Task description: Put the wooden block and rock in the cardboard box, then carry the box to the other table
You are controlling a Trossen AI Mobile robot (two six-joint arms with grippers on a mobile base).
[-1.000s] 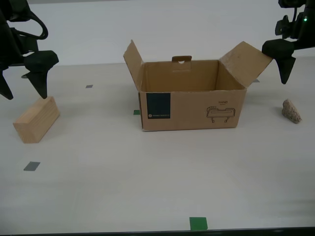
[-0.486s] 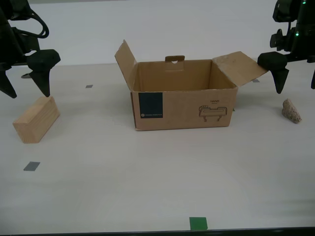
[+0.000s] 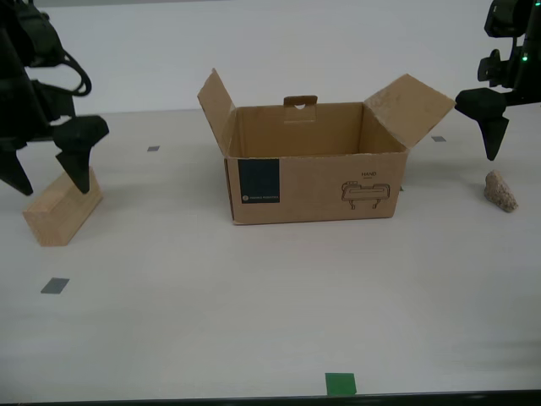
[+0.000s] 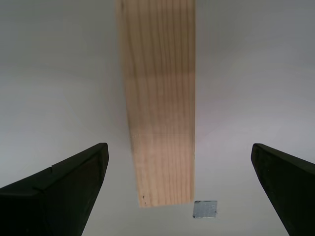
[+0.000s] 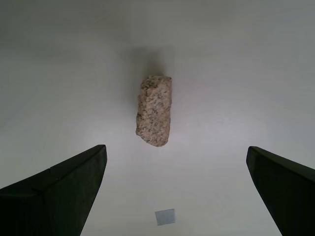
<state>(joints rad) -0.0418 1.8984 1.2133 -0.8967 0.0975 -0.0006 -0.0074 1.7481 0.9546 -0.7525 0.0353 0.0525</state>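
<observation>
The cardboard box (image 3: 313, 182) stands open in the middle of the exterior view, flaps up, blue label facing the camera. The wooden block (image 3: 61, 207) lies at the exterior view's left. My second gripper (image 3: 53, 188) is open and low over it, one finger on each side; the second wrist view shows the wooden block (image 4: 158, 98) running between the open fingers (image 4: 64, 187) of that gripper (image 4: 179, 147). The rock (image 3: 500, 191) lies at the exterior view's right. My first gripper (image 3: 516, 152) hangs open above it, with the rock (image 5: 154, 110) ahead of the gripper (image 5: 175, 148).
The tabletop is pale, with a green tape square (image 3: 341, 385) near its front edge and grey squares (image 3: 54, 286) (image 3: 153, 149) at the exterior view's left. A box flap (image 3: 414, 103) sticks out toward my first gripper.
The box slid toward the exterior view's left; its flap by my first gripper dipped, then rose again. My second gripper dropped to straddle the block. My first gripper shifted toward the rock.
</observation>
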